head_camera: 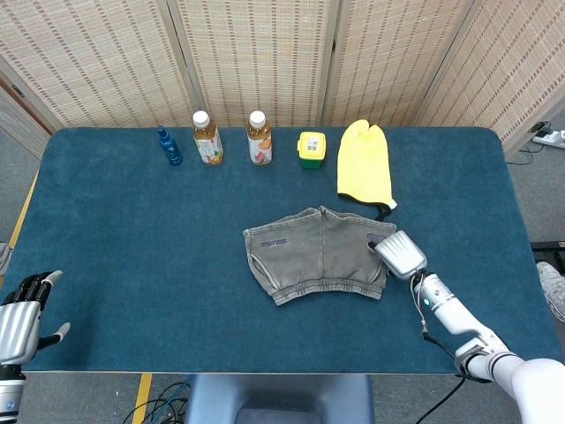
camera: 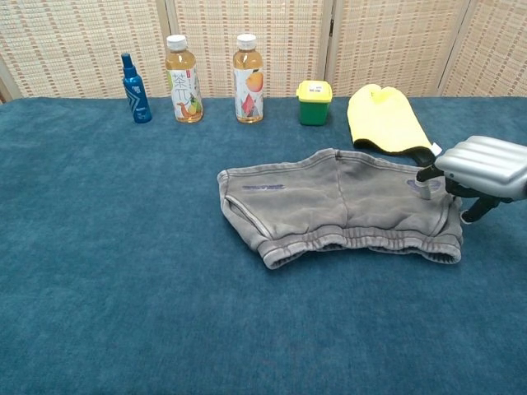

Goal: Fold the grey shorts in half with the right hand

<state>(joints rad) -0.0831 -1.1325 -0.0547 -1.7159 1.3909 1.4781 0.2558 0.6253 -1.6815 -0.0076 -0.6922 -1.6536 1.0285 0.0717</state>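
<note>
The grey shorts (head_camera: pixel 318 256) (camera: pixel 338 207) lie flat and spread out in the middle of the blue table, waistband toward me. My right hand (head_camera: pixel 400 254) (camera: pixel 482 173) hovers over the shorts' right edge, its fingertips (camera: pixel 425 183) reaching down onto the cloth near the purple print. Whether any cloth is pinched between the fingers cannot be made out. My left hand (head_camera: pixel 22 314) stays open at the table's near left corner, far from the shorts, and shows only in the head view.
Along the far edge stand a blue spray bottle (head_camera: pixel 169 147), two tea bottles (head_camera: pixel 207 138) (head_camera: pixel 259 138) and a small green-and-yellow box (head_camera: pixel 310 149). A yellow mitt (head_camera: pixel 365 170) lies just behind the shorts' right side.
</note>
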